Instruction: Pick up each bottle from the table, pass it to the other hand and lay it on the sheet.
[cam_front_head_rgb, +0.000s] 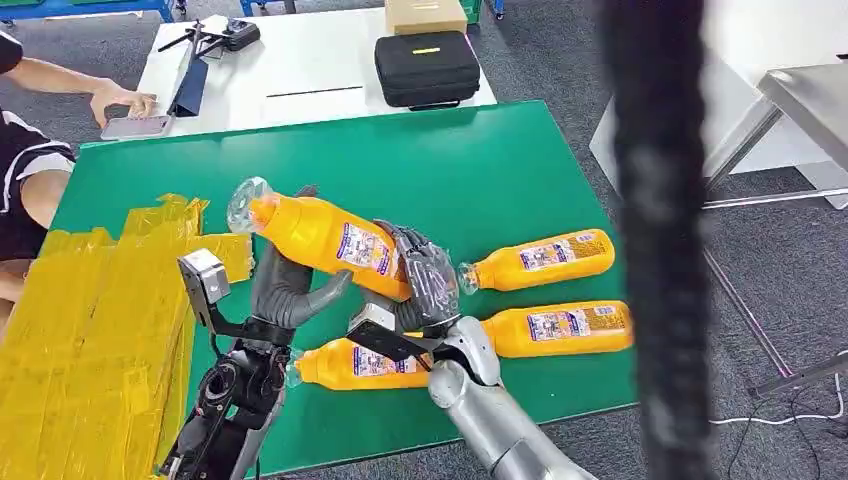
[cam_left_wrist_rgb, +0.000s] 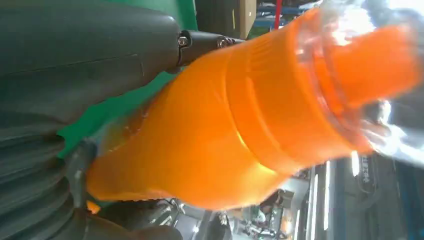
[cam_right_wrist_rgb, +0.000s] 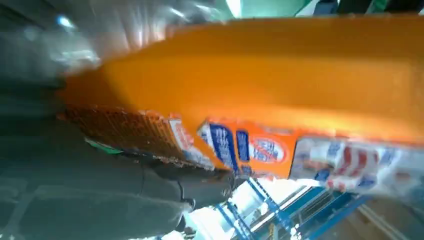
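An orange bottle (cam_front_head_rgb: 320, 233) with a clear cap hangs tilted above the green table (cam_front_head_rgb: 480, 170), cap toward the far left. My left hand (cam_front_head_rgb: 288, 288) grips its neck end from below, and the bottle's shoulder (cam_left_wrist_rgb: 240, 125) looms close in the left wrist view. My right hand (cam_front_head_rgb: 425, 275) wraps its fingers over the base end, where the label (cam_right_wrist_rgb: 260, 147) sits against the palm. Three more orange bottles lie on the table: one (cam_front_head_rgb: 540, 260) right of the hands, one (cam_front_head_rgb: 560, 328) nearer, one (cam_front_head_rgb: 350, 365) under my right wrist. The yellow sheet (cam_front_head_rgb: 100, 330) covers the table's left part.
A person sits at the far left, a hand (cam_front_head_rgb: 125, 100) on a phone. Behind the green table, a white table (cam_front_head_rgb: 300, 70) carries a black case (cam_front_head_rgb: 427, 67) and a cardboard box (cam_front_head_rgb: 425, 15). A dark blurred vertical bar (cam_front_head_rgb: 660, 250) crosses the right side. A metal table (cam_front_head_rgb: 800, 100) stands at right.
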